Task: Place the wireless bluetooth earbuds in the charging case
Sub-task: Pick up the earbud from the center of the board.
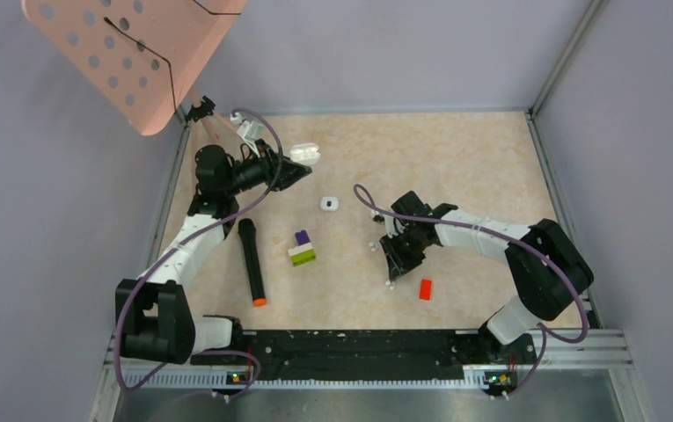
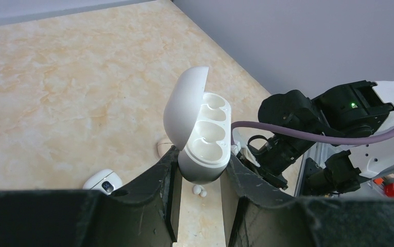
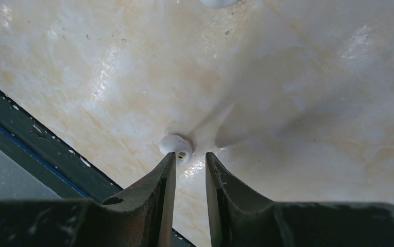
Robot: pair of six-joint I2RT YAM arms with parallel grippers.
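Holding an open white charging case clamped between its fingers, the left gripper keeps the lid tipped back and the sockets bare. Near the table's front edge, the right gripper points down with its fingers a narrow gap apart and nothing between them. One small round white earbud lies on the table just past the tip of one finger, off to the side of the gap. Another earbud lies loose nearby. The likely trouble is that the fingers, if they come down as they stand, strike the smooth bud off-centre and flick it toward the dark rail. The gap also looks too tight to take it.
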